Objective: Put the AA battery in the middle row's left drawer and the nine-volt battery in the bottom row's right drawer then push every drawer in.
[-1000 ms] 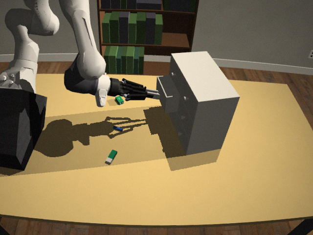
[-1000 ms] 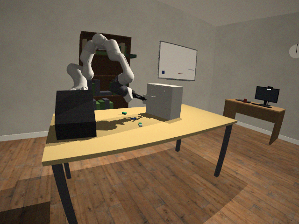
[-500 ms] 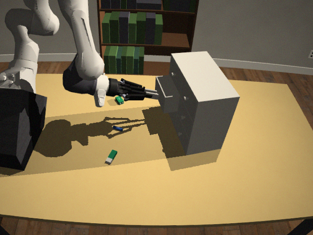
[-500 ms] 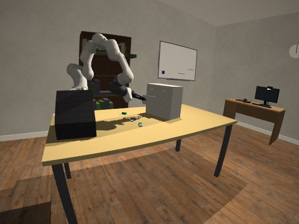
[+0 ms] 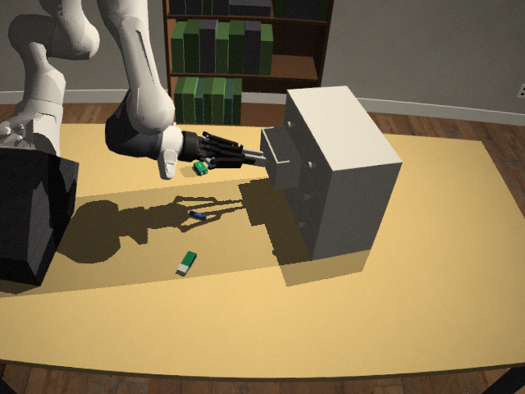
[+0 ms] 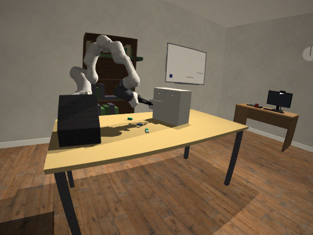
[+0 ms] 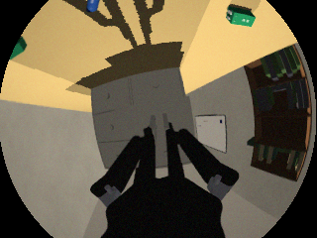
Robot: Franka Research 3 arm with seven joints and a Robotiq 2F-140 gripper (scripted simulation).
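Table [image 5: 254, 331] [image 6: 141, 144] [image 7: 208, 30] runs under the whole pincer reach. Chest [image 5: 347, 127] [image 6: 184, 108] [image 7: 114, 154] is dead ahead of the fingertips, upright, fronts toward me.

Pincer [image 5: 263, 158] [image 6: 151, 104] [image 7: 159, 120] is nearly shut, slim gap between the fingers, tips right at the open drawer's front. Can't tell if its knob is in the gap; tips hide it.

Open drawer [image 5: 285, 176] [image 6: 150, 107] [image 7: 178, 116] is the left one of the middle row, the one for the AA. It's partly out and looks level. I read this step as drawing it open. Pull straight back along its slide, slowly, no lift or twist, and stop short of half length or it droops. Want just enough mouth for the cell. If the grip slips, re-centre on the knob; don't squeeze at an angle. Watch the chest for creep. Open up fully before backing off, so the knob doesn't drag the tray.

Eraser [image 5: 186, 263] [image 6: 146, 130] [image 7: 19, 48]: on the table, farthest to the pincer's right. Leave it.

Nine-volt battery [image 5: 200, 167] [image 6: 130, 118] [image 7: 241, 16]: on the table, below and behind the tips, to their left. Later job.

AA battery [image 5: 197, 215] [image 6: 139, 124] [image 7: 92, 5]: on the table, below and behind the tips, to their right. Next pick.
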